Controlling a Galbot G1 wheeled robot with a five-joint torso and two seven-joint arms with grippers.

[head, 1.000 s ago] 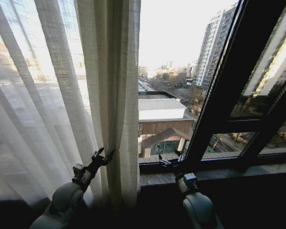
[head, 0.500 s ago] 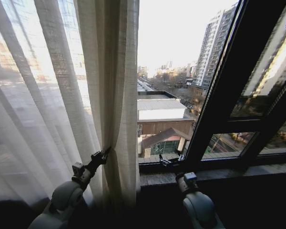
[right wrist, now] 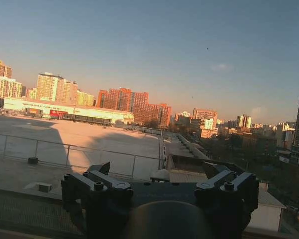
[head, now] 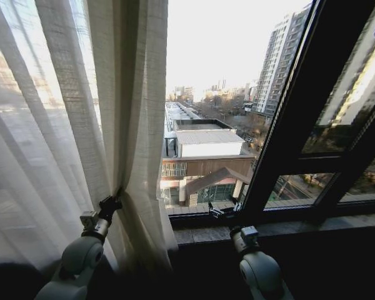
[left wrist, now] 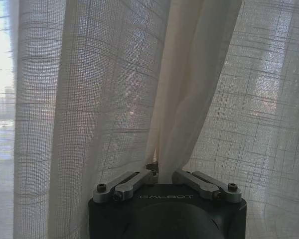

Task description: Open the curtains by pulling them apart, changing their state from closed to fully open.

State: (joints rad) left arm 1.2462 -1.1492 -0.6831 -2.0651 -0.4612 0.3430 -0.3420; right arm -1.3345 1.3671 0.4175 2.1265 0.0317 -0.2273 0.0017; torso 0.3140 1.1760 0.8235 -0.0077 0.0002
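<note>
Low at left, left gripper (head: 110, 203) pinched on curtains (head: 81, 125), gathered left of bare glass. Right gripper (head: 216, 212) at the sill, fingers parted, empty. Risk: thin fabric slipping free under sideways pull.

My two arms have rounded, pale grey-green shells that narrow to dark wrists with small boxy camera blocks. My left gripper (left wrist: 158, 169) has a black housing printed "GALBOT" in pale letters, with silver metal linkage bars fixed by dark screws. My right gripper (right wrist: 159, 174) is black, with angular silver-grey linkages and round bolt heads.
</note>
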